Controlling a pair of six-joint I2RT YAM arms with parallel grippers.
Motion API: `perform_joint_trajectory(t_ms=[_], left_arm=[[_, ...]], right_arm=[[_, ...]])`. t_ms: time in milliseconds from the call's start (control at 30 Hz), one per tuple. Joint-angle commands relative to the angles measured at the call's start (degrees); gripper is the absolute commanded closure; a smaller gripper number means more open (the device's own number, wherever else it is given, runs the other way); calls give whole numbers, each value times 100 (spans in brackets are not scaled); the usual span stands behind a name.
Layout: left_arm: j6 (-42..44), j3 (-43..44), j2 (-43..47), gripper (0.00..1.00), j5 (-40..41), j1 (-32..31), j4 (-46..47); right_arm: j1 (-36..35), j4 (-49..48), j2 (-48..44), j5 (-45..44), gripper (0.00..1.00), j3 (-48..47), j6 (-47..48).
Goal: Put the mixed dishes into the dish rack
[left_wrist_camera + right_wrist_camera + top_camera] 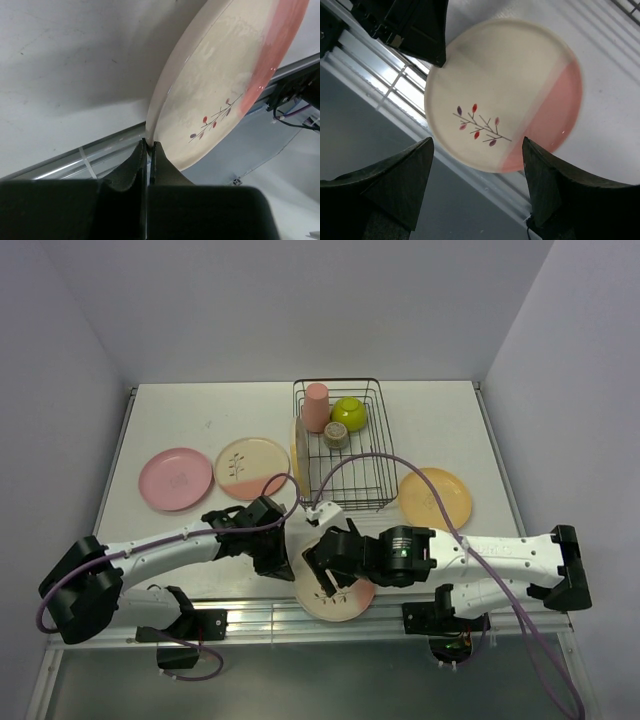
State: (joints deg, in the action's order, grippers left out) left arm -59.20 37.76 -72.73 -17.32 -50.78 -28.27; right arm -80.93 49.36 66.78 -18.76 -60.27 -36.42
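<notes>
A cream-and-pink plate with a leaf sprig [345, 602] [220, 85] [500, 95] hangs tilted over the table's front edge. My left gripper [284, 558] [150, 145] is shut on its cream rim. Just above the plate's face, my right gripper [335, 575] [477, 142] is open and touches nothing. The black wire dish rack [372, 480] stands at the back middle. It holds a salmon-pink tumbler [316, 407], a lime-green bowl [349, 413], a tiny grey cup [335, 436] and a cream plate on edge [297, 445] at its left side.
On the table lie a plain pink plate [175, 478] at the left, a second cream-and-pink sprig plate [252, 468] beside it, and an orange-yellow plate [434, 497] right of the rack. A metal rail [250, 615] runs along the front edge. White walls close in three sides.
</notes>
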Motion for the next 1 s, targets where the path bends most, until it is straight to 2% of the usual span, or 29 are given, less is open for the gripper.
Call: perform_joint_trajectory(t_ms=[0, 167, 333, 667, 867, 967], left_arm=[[128, 259, 259, 100, -535, -37, -12], [31, 223, 312, 100, -772, -37, 85], [49, 408, 303, 100, -930, -37, -12], [-206, 355, 549, 100, -1300, -37, 59], [-399, 153, 778, 100, -1467, -37, 217], [-382, 162, 822, 100, -1529, -37, 191]], right_arm=[[-273, -226, 255, -513, 21, -301, 268], [-1003, -313, 853, -970, 21, -398, 180], [-1609, -200, 1828, -1251, 21, -792, 101], [-1997, -164, 2699, -1533, 21, -1276, -207], [-2085, 240, 3393, -1850, 21, -1540, -646], [-2094, 678, 3736, -2262, 21, -1741, -1181]])
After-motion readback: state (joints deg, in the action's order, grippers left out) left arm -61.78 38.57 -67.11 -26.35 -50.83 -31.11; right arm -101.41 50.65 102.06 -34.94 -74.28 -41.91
